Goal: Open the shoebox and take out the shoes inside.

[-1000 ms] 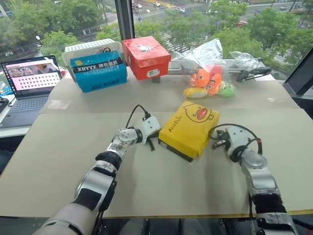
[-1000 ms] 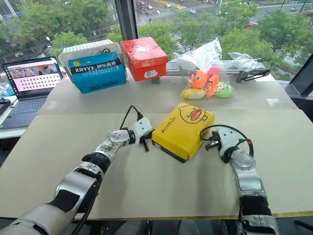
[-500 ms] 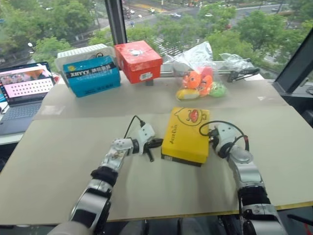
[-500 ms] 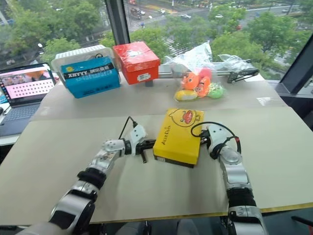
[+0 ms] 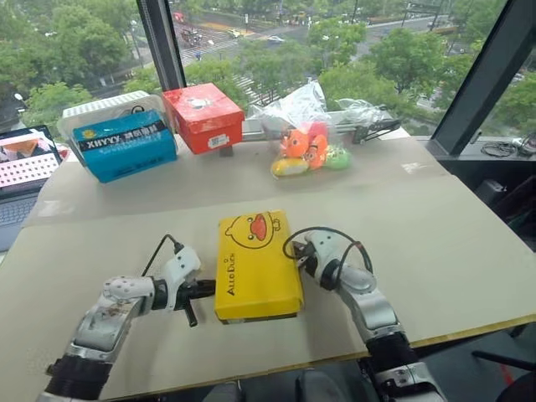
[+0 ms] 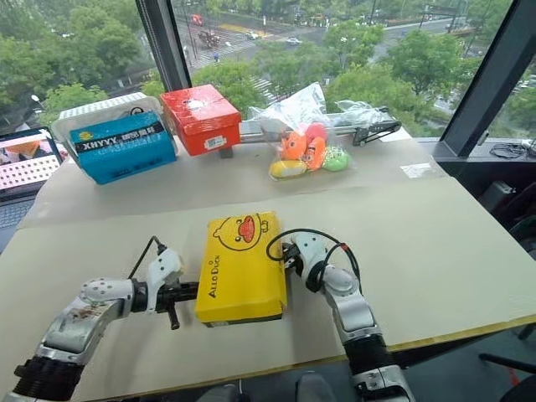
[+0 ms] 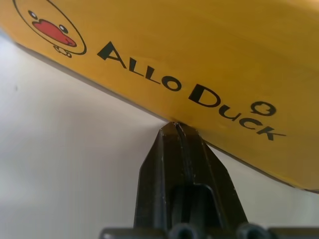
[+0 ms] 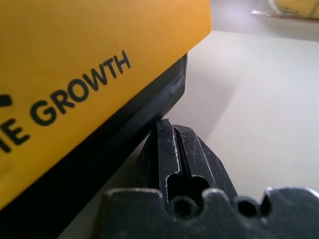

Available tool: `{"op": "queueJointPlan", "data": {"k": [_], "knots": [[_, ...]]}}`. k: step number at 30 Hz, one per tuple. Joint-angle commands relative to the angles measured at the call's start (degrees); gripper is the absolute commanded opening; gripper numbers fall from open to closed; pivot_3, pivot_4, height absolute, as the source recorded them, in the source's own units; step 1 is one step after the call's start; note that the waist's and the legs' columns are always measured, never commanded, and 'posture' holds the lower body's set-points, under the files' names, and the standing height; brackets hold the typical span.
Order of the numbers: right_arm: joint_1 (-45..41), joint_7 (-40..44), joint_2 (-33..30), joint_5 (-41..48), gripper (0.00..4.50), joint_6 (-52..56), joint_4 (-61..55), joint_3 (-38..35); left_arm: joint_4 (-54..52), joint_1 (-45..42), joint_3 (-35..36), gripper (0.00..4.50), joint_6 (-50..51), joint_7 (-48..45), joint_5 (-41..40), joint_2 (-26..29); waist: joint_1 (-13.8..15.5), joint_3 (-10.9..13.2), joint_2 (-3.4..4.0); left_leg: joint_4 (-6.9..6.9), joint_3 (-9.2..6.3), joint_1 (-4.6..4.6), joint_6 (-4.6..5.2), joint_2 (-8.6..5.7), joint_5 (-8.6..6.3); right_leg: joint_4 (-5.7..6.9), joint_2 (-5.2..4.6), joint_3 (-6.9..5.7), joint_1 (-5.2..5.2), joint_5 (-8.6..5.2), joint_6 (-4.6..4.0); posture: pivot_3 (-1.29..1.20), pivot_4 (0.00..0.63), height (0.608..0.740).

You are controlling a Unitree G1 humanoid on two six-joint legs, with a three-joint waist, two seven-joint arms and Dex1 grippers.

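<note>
On the wide beige table (image 5: 435, 243), near its front edge: the shoebox (image 5: 255, 268), lying flat, yellow duck lid shut, black base showing along the bottom. Shoes inside presumably, hidden by the lid. Along the far edge by the window, well apart from it: a blue box (image 5: 124, 144), a red box (image 5: 203, 115) just beside that, then plush toys (image 5: 306, 146) in clear plastic. At the far left edge, part of a laptop (image 5: 21, 163).

Flanking the shoebox, one arm each side. Left gripper (image 7: 177, 130) with fingers pressed together, tip at the lower rim of the lid's lettered side. Right gripper (image 8: 172, 130) likewise pressed together, tip by the black base under the lid's other lettered side; hard to say whether touching or just short of it.
</note>
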Motion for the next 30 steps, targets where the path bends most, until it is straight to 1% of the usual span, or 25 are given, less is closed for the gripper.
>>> {"op": "queueJointPlan", "data": {"k": [1,2,6,10,12,14,15,16,17,18,19,20,21,25,26,27,28,29,30], "knots": [[1.7,3.6,-1.9,-0.4,0.05,0.2,2.2,3.1,-0.2,0.9,-0.3,0.00,0.9,2.8,0.4,0.3,0.3,0.0,0.01,-0.03,0.00,0.02,-0.05,0.07,-0.03,0.01,0.08,0.01,-0.01,0.07,-0.16,0.00,0.150,0.740],[1.8,3.9,-3.0,-0.6,0.05,0.2,1.9,2.7,-0.3,1.1,-0.5,0.00,0.6,3.1,0.4,0.3,0.5,0.0,0.01,-0.04,0.00,0.02,-0.11,0.16,-0.06,0.01,0.18,0.03,-0.04,0.19,-0.39,0.00,0.150,0.740],[2.1,6.7,-8.7,1.0,0.05,2.5,-2.5,0.0,-1.1,1.8,-0.3,0.00,-0.6,2.9,-0.8,0.8,1.8,0.0,0.06,-0.03,0.06,-0.03,-0.27,0.32,-0.14,-0.11,0.34,0.05,-0.05,0.22,-0.56,0.00,0.150,0.740],[2.5,10.7,-15.8,3.7,0.05,6.3,-8.9,-2.9,0.1,1.1,2.4,0.00,-2.7,0.8,-1.9,4.3,3.1,0.2,0.11,-0.02,0.12,-0.21,-0.31,0.23,-0.16,-0.26,0.21,0.05,-0.11,0.20,-0.71,0.00,0.150,0.740],[3.0,13.0,-19.8,5.5,0.05,8.2,-11.9,-4.6,1.9,-0.2,4.5,0.00,-3.9,0.3,-2.5,6.4,3.5,0.3,0.15,-0.02,0.13,-0.46,-0.30,0.12,-0.16,-0.28,0.11,0.05,-0.33,0.20,-0.76,0.00,0.150,0.740],[3.2,14.7,-23.1,7.9,0.05,9.8,-14.2,-6.9,3.1,-1.5,6.1,0.00,-4.7,-0.5,-3.3,8.3,3.8,0.4,0.12,0.05,0.16,-0.97,-0.31,0.02,-0.14,-0.19,0.03,0.05,-0.88,0.24,-0.84,0.00,0.150,0.740],[3.4,16.1,-24.9,9.0,0.31,9.9,-15.7,-8.0,3.3,-2.3,7.1,0.00,-4.5,-1.0,-4.2,9.2,3.9,0.4,0.13,0.10,0.16,-1.16,-0.32,-0.01,-0.13,-0.17,0.03,0.05,-1.09,0.26,-0.87,0.00,0.150,0.740],[3.8,17.9,-26.6,10.5,0.60,10.4,-17.3,-9.0,3.1,-3.1,8.2,0.25,-3.7,-2.1,-5.8,10.0,4.0,0.5,0.15,0.11,0.16,-1.20,-0.33,-0.01,-0.13,-0.16,0.03,0.03,-1.14,0.27,-0.89,0.00,0.150,0.740],[4.2,19.5,-28.3,12.6,0.75,11.8,-19.5,-10.4,1.9,-4.2,9.5,0.50,-2.1,-3.5,-8.1,11.0,4.0,0.5,0.15,0.10,0.16,-1.33,-0.33,-0.02,-0.13,-0.17,-0.02,0.02,-1.25,0.27,-0.89,0.00,0.150,0.740],[4.5,20.7,-29.5,14.1,1.11,13.1,-21.2,-11.3,0.9,-5.0,10.4,0.64,-1.0,-4.8,-9.8,11.8,4.0,0.5,0.15,0.13,0.17,-1.54,-0.33,-0.03,-0.13,-0.15,-0.04,0.02,-1.46,0.27,-0.89,0.00,0.150,0.740],[4.6,21.5,-30.6,15.0,1.40,14.0,-22.3,-11.9,0.0,-5.7,11.1,0.98,-0.1,-5.7,-11.4,12.5,4.0,0.6,0.12,0.19,0.19,-1.79,-0.32,-0.04,-0.13,-0.11,-0.06,0.02,-1.72,0.28,-0.90,0.00,0.150,0.740],[4.7,22.0,-31.9,15.8,1.81,15.0,-23.6,-12.5,-1.0,-6.8,11.9,1.42,0.8,-6.4,-13.1,13.1,3.9,0.6,0.13,0.35,0.20,-2.22,-0.33,-0.04,-0.12,-0.01,-0.07,0.01,-2.11,0.30,-0.91,0.00,0.150,0.740],[4.8,22.5,-33.0,16.6,2.22,16.0,-24.6,-13.0,-1.9,-7.7,12.6,1.81,1.6,-7.1,-14.6,13.6,3.9,0.6,0.12,0.44,0.20,-2.28,-0.32,-0.04,-0.14,0.06,-0.07,-0.01,-2.16,0.30,-0.91,0.00,0.150,0.740],[4.5,23.8,-36.7,20.0,3.50,20.7,-28.3,-14.9,-5.6,-9.7,14.8,3.12,4.6,-8.5,-19.1,16.3,3.8,0.8,0.12,0.50,0.30,-2.34,-0.20,-0.06,-0.22,-0.10,-0.18,-0.02,-2.11,0.31,-0.89,0.00,0.150,0.740],[4.4,24.2,-37.5,20.8,3.88,21.8,-29.1,-15.3,-6.5,-10.1,15.5,3.56,4.9,-8.7,-19.9,17.0,3.8,0.8,0.12,0.49,0.34,-2.35,-0.18,-0.07,-0.23,-0.11,-0.23,-0.02,-2.13,0.31,-0.89,0.00,0.150,0.740],[4.3,24.3,-38.1,21.4,4.18,22.6,-29.5,-15.6,-7.0,-10.4,16.0,3.85,5.4,-8.7,-20.6,17.6,3.8,1.0,0.11,0.50,0.36,-2.36,-0.17,-0.07,-0.24,-0.11,-0.24,-0.01,-2.14,0.31,-0.89,0.00,0.150,0.740],[3.8,24.0,-38.3,21.5,4.50,22.8,-29.5,-15.7,-8.0,-10.8,16.8,4.30,6.3,-9.3,-21.8,18.8,3.9,1.0,0.10,0.50,0.36,-2.38,-0.16,-0.07,-0.24,-0.12,-0.24,-0.02,-2.15,0.31,-0.89,0.00,0.150,0.740],[3.4,23.6,-38.5,21.5,4.50,22.8,-29.3,-15.7,-8.6,-11.0,17.2,4.44,7.0,-9.5,-22.6,19.6,3.9,1.1,0.09,0.52,0.37,-2.40,-0.16,-0.07,-0.24,-0.11,-0.23,-0.04,-2.16,0.31,-0.89,0.00,0.150,0.740],[2.7,23.0,-38.4,20.8,4.50,22.0,-28.5,-15.3,-9.6,-11.5,17.9,4.44,8.1,-9.9,-23.8,20.9,3.9,1.1,0.08,0.54,0.37,-2.40,-0.16,-0.07,-0.24,-0.11,-0.23,-0.05,-2.15,0.31,-0.89,0.00,0.150,0.740]]}}
